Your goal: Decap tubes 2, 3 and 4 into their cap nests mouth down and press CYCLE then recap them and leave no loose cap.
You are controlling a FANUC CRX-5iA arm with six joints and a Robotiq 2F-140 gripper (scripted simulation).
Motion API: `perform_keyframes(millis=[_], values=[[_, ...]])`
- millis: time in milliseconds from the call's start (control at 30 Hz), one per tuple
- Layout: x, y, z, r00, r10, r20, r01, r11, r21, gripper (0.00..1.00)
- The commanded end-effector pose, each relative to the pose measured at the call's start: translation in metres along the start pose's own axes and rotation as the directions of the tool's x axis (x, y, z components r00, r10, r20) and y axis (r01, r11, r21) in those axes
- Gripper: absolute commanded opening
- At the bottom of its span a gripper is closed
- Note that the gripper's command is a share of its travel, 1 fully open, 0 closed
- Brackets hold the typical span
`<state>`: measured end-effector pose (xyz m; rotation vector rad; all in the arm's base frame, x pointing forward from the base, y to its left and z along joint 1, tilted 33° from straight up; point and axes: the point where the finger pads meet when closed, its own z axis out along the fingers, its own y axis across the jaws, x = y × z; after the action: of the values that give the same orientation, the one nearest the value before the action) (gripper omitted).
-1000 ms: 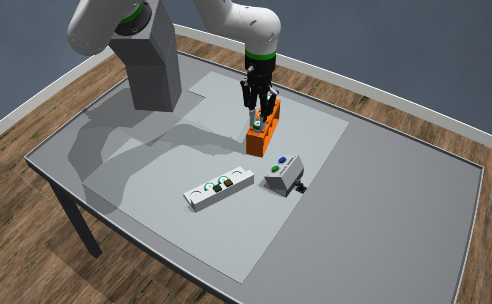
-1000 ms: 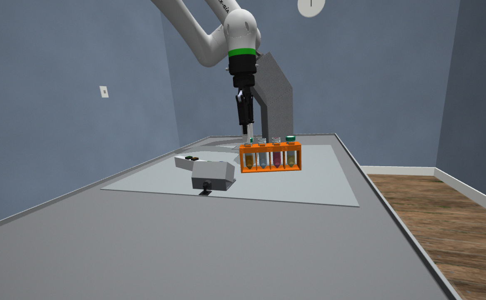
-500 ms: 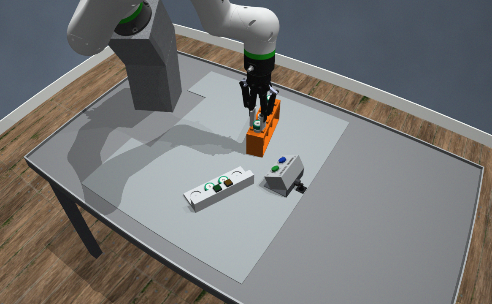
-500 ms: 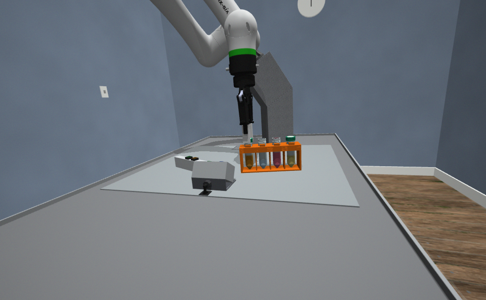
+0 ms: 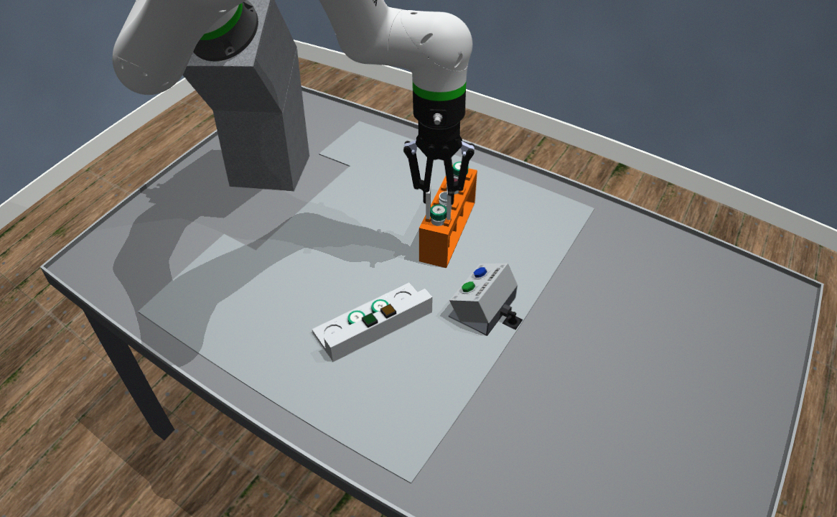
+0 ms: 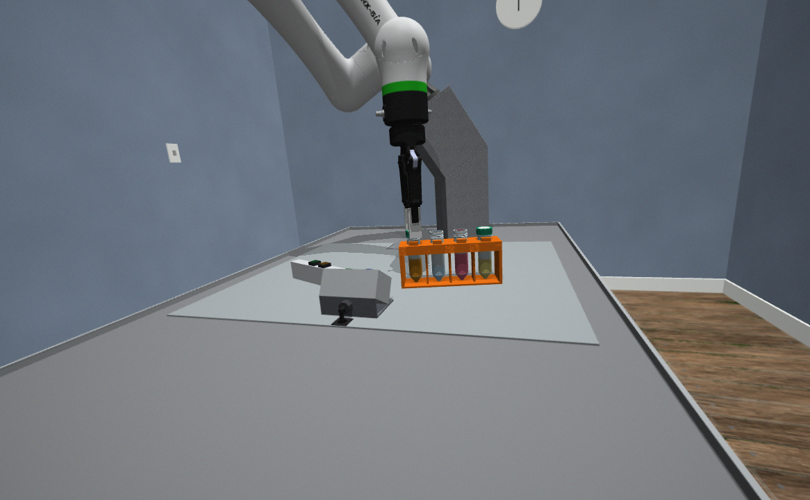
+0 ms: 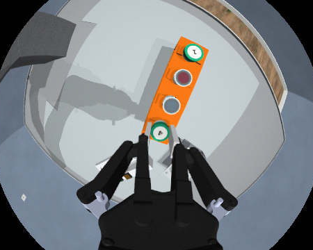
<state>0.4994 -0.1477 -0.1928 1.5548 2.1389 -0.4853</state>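
Note:
The orange decapping station DS [image 5: 449,221] holds four tubes in a row. My gripper [image 5: 438,207] stands upright over its near end, shut on the cap of tube 4 [image 7: 159,132], which sits on its tube. The fingers flank that cap in the wrist view. Tube 3 [image 7: 172,105] and tube 2 [image 7: 183,77] stand open. Tube 1 carries its green cap [image 7: 193,52]. Two caps lie in cap nest 2 [image 5: 380,305] and cap nest 3 [image 5: 356,316] of the cap tray CT [image 5: 373,319]. Nest 4 [image 5: 332,332] and nest 1 [image 5: 403,295] are empty.
The grey key box [image 5: 482,296] stands right of the tray, with the blue key CYCLE [image 5: 479,271] and the green key READY [image 5: 467,286]. Two dark lamps [image 5: 379,314] sit on the tray's console. The arm's grey pedestal [image 5: 251,109] stands at the back left.

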Motion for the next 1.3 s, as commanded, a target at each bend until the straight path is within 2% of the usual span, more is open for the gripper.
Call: perform_keyframes(millis=[0,367,467,500,1033,1067,1267], values=[[-0.0007,0.0007,-0.0002,1.000,-0.009,-0.007,0.009,1.000,0.015,0.35],[-0.0007,0.0007,-0.0002,1.000,-0.009,-0.007,0.009,1.000,0.015,0.35],[-0.0008,0.0007,-0.0017,0.971,0.239,-0.003,-0.239,0.971,0.016,0.35],[-0.0008,0.0007,-0.0022,0.968,0.250,-0.003,-0.250,0.968,0.016,0.35],[-0.0012,0.0006,-0.0073,0.968,0.250,-0.003,-0.250,0.968,0.016,0.35],[-0.0012,0.0006,-0.0073,0.968,0.250,-0.003,-0.250,0.968,0.016,0.00],[-0.0012,0.0006,-0.0073,0.968,0.250,-0.003,-0.250,0.968,0.016,0.00]])
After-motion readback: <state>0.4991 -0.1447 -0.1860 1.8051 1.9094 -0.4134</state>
